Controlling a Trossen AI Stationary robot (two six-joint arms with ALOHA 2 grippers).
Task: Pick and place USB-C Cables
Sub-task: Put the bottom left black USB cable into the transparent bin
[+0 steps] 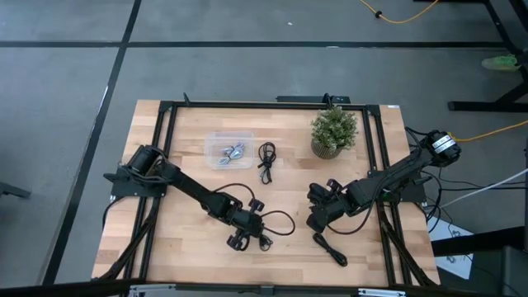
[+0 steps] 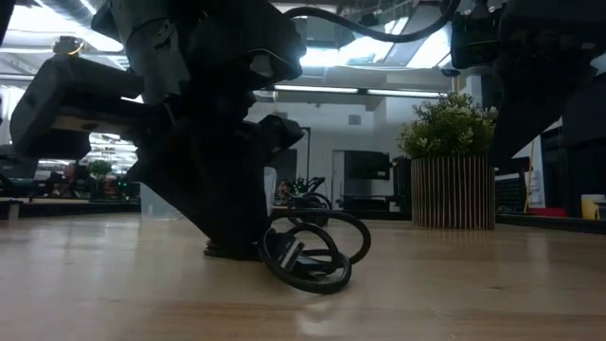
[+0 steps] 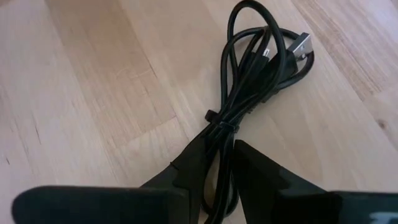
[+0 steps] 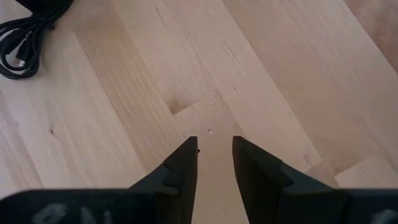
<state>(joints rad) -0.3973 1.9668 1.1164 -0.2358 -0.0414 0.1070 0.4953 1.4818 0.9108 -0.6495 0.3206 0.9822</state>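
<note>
My left gripper (image 1: pixel 241 242) is down at the table near its near edge, part open around a coiled black USB-C cable (image 3: pixel 249 74), whose loops (image 2: pixel 312 251) rest on the wood. My right gripper (image 4: pixel 216 146) hovers over bare wood right of centre, narrowly open and holding nothing. A second black cable (image 1: pixel 331 248) lies on the table just near of the right gripper. A third black cable (image 1: pixel 266 162) lies beside a clear container (image 1: pixel 216 139). That container holds small silvery pieces (image 1: pixel 233 152). My left gripper's two fingers stand either side of the black cable's bundled strands (image 3: pixel 219 134), close to the small tie around the bundle. The fingers (image 3: pixel 186 168) come slanting down from above. The bundle runs forward out of the gap, and its plug end (image 3: pixel 301 43) and loops lie on the table.
A potted plant (image 1: pixel 333 130) stands toward the far right of the table. A black frame (image 1: pixel 247 105) runs along the table's far and side edges. Bare wood lies between the two grippers and along the near left.
</note>
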